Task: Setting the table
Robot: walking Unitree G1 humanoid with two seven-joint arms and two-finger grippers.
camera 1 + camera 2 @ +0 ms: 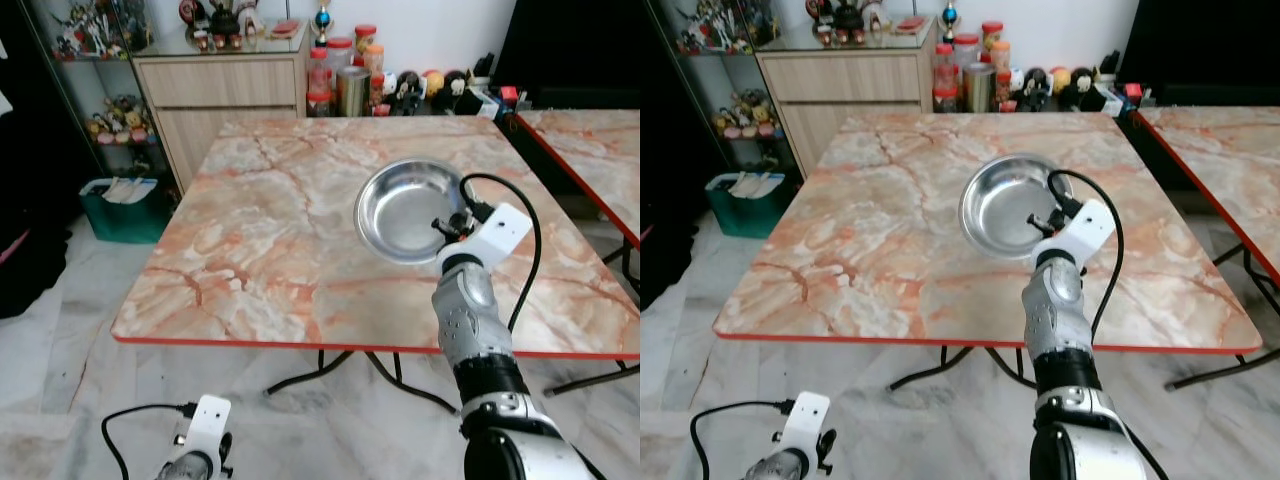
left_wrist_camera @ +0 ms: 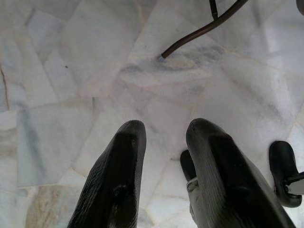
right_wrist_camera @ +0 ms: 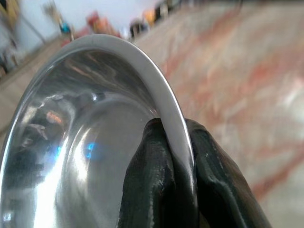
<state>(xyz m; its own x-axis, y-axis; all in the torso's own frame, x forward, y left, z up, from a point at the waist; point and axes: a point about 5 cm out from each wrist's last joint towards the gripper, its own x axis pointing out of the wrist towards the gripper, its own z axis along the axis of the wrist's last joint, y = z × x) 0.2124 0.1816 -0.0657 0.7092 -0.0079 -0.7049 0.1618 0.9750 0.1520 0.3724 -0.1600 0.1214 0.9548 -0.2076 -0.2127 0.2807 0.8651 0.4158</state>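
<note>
A square marble-patterned table (image 1: 270, 240) with a red edge occupies the middle of the scene, standing on a pale marble-tiled floor (image 1: 60, 380). A second table (image 1: 590, 150) of the same pattern stands just beside it on the robot's right. Beyond the far edge, a wooden cabinet (image 1: 215, 100) carries figurines on its top, and jars and small ornaments (image 1: 345, 75) are lined up against the wall. A green bin (image 1: 125, 205) sits on the floor near the cabinet.

A round steel bowl (image 1: 400, 210) is held up above the table, toward its right half and nearer the far side than the near edge. The right arm (image 1: 470, 320) reaches up over the near edge of the table to the bowl's near-right rim. The right gripper (image 3: 173, 156) pinches that rim: one black finger (image 3: 152, 175) lies inside the bowl and the other outside, the thin steel lip held between them.

The left gripper (image 2: 166, 142) hangs low beside the table, pointing at the floor tiles; its two fingers (image 2: 118, 175) are slightly spread, with floor visible in the gap and nothing between them. A dark curved table leg (image 2: 199, 28) crosses the tiles beyond it.
</note>
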